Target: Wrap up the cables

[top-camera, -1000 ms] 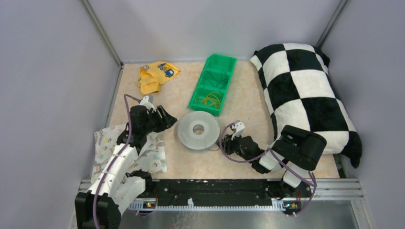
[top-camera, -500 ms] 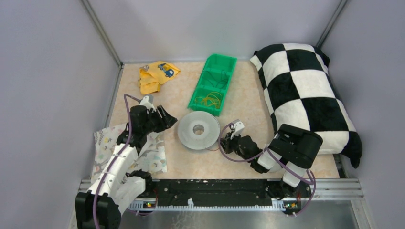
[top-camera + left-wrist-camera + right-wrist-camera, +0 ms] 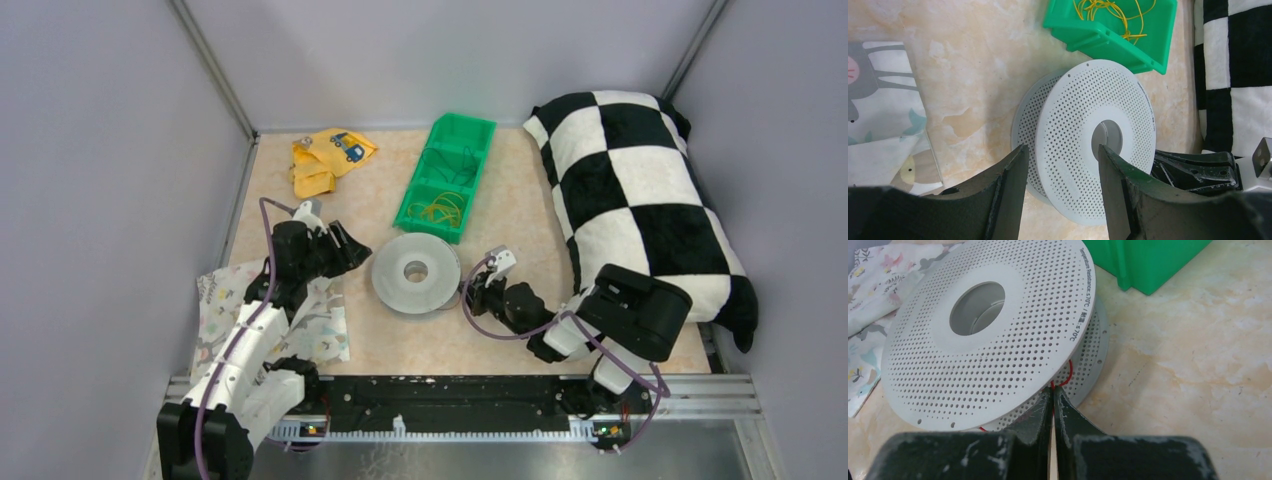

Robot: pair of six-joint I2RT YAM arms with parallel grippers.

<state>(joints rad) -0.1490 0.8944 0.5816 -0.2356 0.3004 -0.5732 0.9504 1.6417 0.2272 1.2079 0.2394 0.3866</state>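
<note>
Cables (image 3: 1069, 374): thin red wire at grey spool (image 3: 998, 335) rim, pinched between shut tips of right claw (image 3: 1052, 391). Left claw (image 3: 1062, 149) partly open, empty, left of spool.

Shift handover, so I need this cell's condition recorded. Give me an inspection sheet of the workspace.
Surface: beige marbled tabletop, no spills seen.
Job's things: thin dark red wire running from grey perforated round spool.
Clutter: green plastic bin holding yellow wire bundle; yellow printed cloth; patterned white cloth; black-and-white checkered pillow.
Hands: left hand open, facing the spool; right hand shut on the red wire.
Cables: purple arm hoses looped along both arms.
Surroundings: plain lilac-grey walls; metal frame rails and a toothed rail seen.
</note>
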